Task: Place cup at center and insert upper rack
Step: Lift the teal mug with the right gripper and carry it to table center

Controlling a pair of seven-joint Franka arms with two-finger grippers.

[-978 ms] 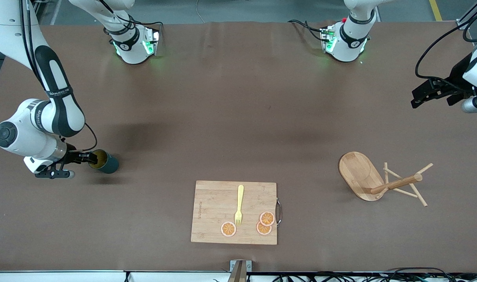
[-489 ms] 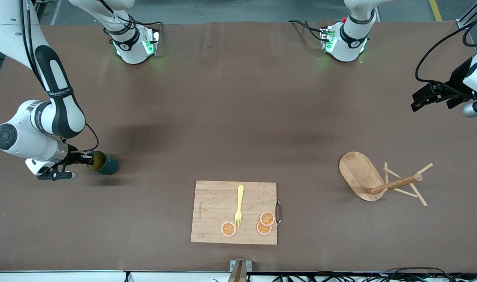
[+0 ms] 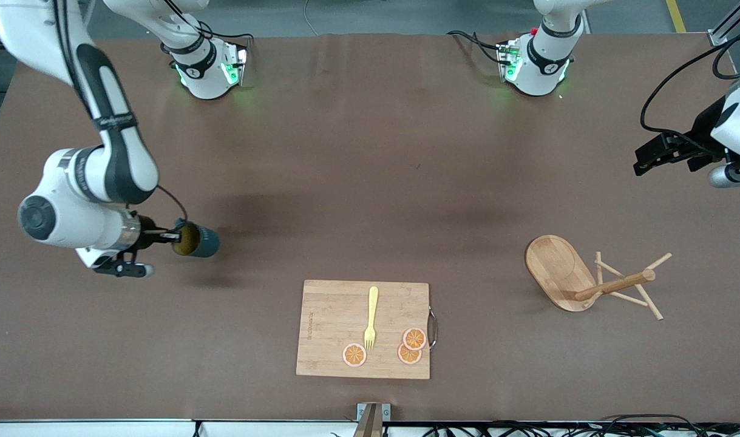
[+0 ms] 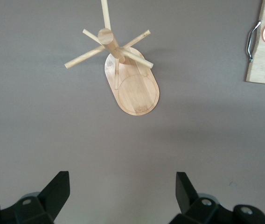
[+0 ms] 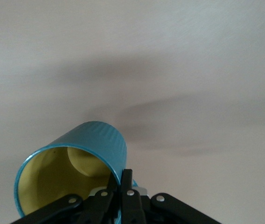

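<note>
The teal cup (image 3: pixel 198 240) with its yellow inside is held tilted on its side above the table, toward the right arm's end. My right gripper (image 3: pixel 170 235) is shut on the cup's rim; in the right wrist view one finger is inside the cup (image 5: pixel 72 170) and one outside, at my right gripper (image 5: pixel 119 184). The wooden upper rack (image 3: pixel 582 278) stands upright on the table toward the left arm's end, pegs pointing away from its oval base. It also shows in the left wrist view (image 4: pixel 131 81). My left gripper (image 3: pixel 644 159) hangs open and empty in the air above the table at the left arm's end (image 4: pixel 122 184).
A bamboo cutting board (image 3: pixel 333 328) lies nearer the front camera at mid-table, with a yellow fork (image 3: pixel 371 317) and three orange slices (image 3: pixel 409 346) on it. The board's corner and metal handle show in the left wrist view (image 4: pixel 263 60).
My right gripper has lifted the cup and carried it toward the table's middle. My left gripper has drifted slightly and stays open.
</note>
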